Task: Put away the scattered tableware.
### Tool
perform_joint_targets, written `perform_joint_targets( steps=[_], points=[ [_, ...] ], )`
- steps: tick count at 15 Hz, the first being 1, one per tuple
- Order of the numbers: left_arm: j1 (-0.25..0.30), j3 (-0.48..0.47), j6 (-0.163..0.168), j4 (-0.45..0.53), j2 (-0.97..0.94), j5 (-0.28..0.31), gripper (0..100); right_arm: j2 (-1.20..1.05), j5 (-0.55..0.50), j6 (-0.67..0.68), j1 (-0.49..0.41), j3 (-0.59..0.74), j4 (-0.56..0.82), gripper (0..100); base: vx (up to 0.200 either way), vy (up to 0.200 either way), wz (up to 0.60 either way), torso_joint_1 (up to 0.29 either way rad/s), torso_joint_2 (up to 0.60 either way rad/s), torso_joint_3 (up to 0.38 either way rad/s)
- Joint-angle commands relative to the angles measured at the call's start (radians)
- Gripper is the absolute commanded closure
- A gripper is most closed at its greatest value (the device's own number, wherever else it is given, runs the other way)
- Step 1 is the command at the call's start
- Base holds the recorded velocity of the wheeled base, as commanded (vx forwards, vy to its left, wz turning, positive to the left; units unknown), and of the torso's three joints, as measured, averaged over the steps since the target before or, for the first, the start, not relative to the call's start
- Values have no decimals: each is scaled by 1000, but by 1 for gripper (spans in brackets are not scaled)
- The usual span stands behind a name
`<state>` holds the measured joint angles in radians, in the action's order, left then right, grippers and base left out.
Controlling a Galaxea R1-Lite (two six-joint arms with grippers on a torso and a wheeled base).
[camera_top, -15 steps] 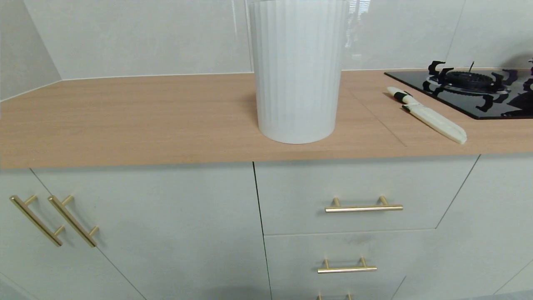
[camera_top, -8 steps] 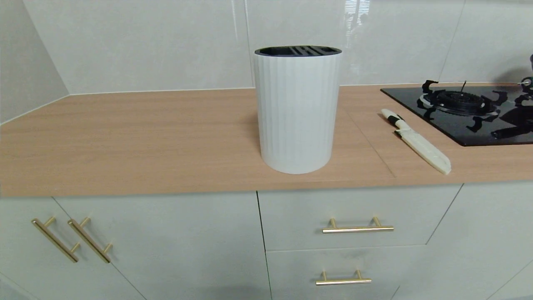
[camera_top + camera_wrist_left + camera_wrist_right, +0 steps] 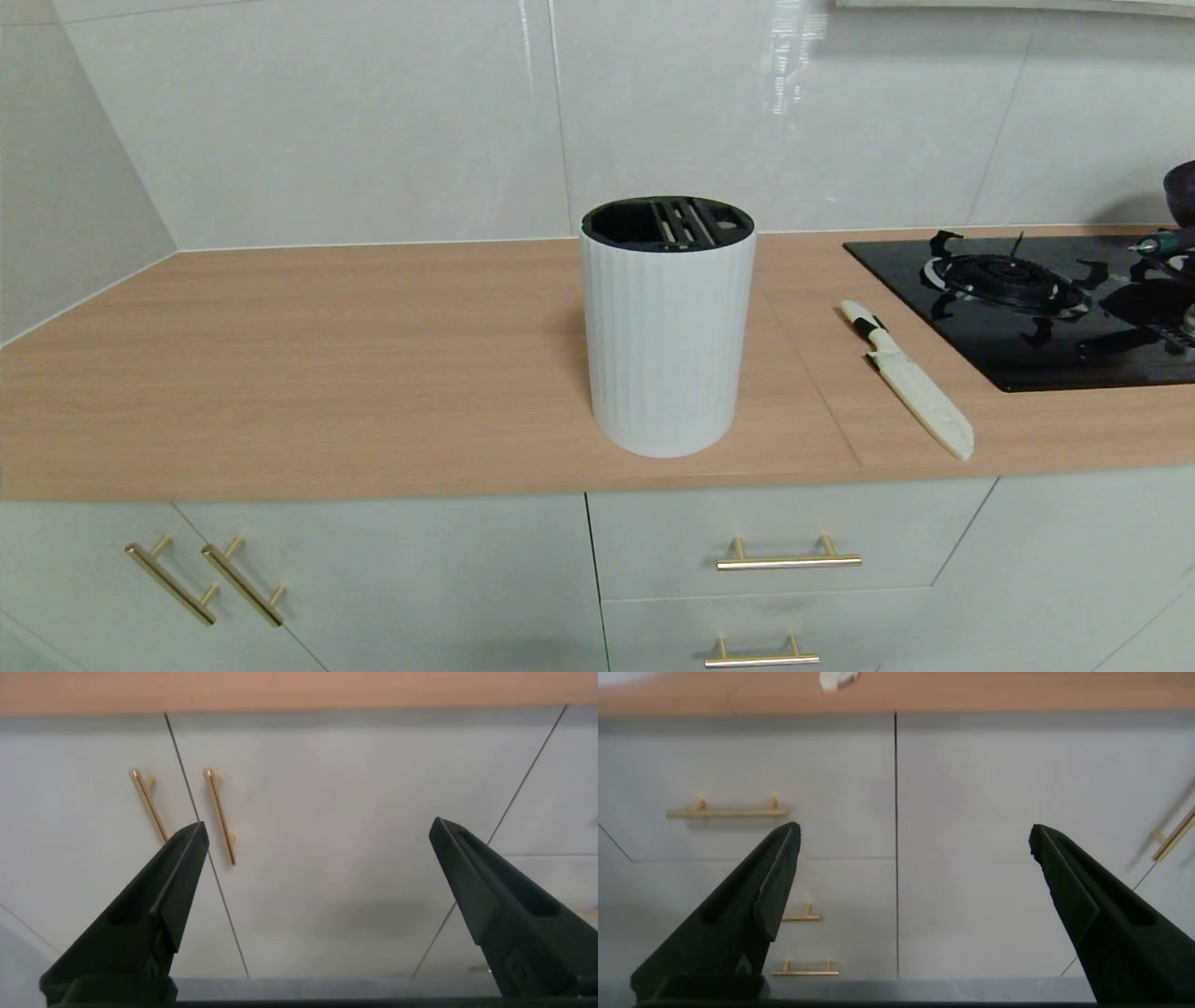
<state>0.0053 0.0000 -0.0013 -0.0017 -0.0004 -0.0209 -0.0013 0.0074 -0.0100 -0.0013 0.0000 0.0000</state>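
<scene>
Head view first: you're looking at a wooden surface (image 3: 327, 373) with a white ribbed knife holder (image 3: 665, 355) standing upright toward the near edge, its black slotted top facing up. The knife (image 3: 906, 378) is lying flat on the surface to the right of the holder, well apart from it, sitting between the holder and the black gas hob (image 3: 990, 345). Its handle with the black band is pointing toward the far side. The pale blade is angling toward the near edge and a bit to the right, with the tip stopping just short of that edge.

Your left gripper (image 3: 318, 826) is hanging below the surface, facing the pale cabinet doors (image 3: 355, 859). Its fingers (image 3: 149, 915) are spread wide and gripping nothing, and one brass door handle is showing between them. Your right gripper (image 3: 913, 829) is facing the drawers (image 3: 785, 765) under the surface. Its fingers (image 3: 1097, 919) are released wide too, carrying nothing, with a brass drawer handle (image 3: 727, 812) sitting just beside one of them.
</scene>
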Motion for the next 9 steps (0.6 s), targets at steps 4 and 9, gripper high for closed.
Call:
perform_joint_targets(
  steps=[4, 9],
  points=[
    [1, 0, 0, 0, 0, -1, 0, 1, 0, -1, 0, 0, 0, 0, 0, 0, 0, 211, -498, -289],
    [1, 0, 0, 0, 0, -1, 0, 1, 0, -1, 0, 0, 0, 0, 0, 0, 0, 230, -530, -292]
  ],
)
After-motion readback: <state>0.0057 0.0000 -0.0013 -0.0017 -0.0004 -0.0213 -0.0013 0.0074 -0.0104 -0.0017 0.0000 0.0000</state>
